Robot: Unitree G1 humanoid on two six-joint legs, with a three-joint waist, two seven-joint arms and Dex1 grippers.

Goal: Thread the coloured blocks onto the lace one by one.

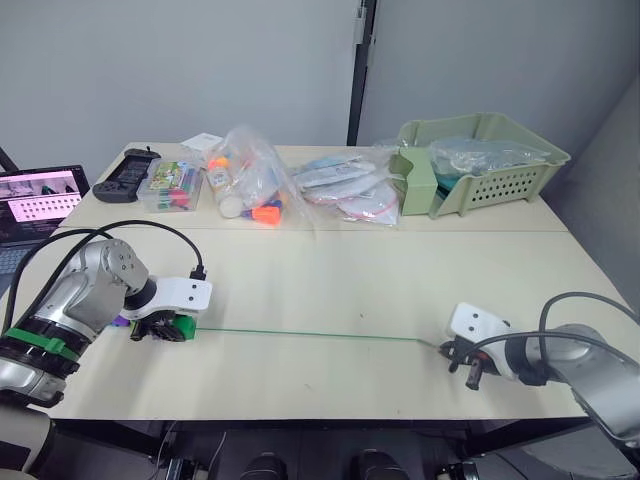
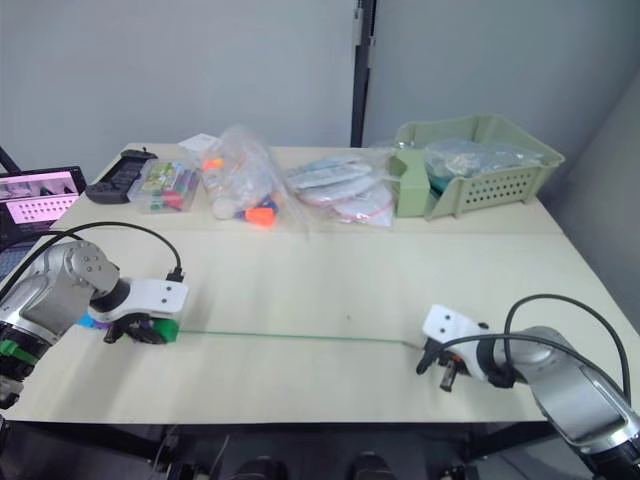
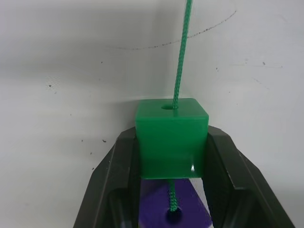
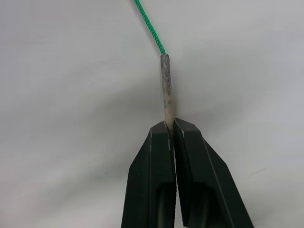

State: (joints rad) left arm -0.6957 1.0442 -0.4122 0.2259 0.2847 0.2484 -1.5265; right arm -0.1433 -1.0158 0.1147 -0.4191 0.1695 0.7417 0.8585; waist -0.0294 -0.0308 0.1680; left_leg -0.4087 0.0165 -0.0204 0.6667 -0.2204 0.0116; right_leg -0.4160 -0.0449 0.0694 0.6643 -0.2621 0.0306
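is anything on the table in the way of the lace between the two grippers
Nothing visible. The lace runs straight over bare table from the green block in the left gripper to its stiff tip, pinched by the right gripper.

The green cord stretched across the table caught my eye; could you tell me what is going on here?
The robot is threading blocks onto the lace. Its left gripper is shut on the dark green block, with the lace running through its hole and on into a purple block behind it. The right gripper pinches the lace's stiff pale tip, so the lace lies straight across the table between them.
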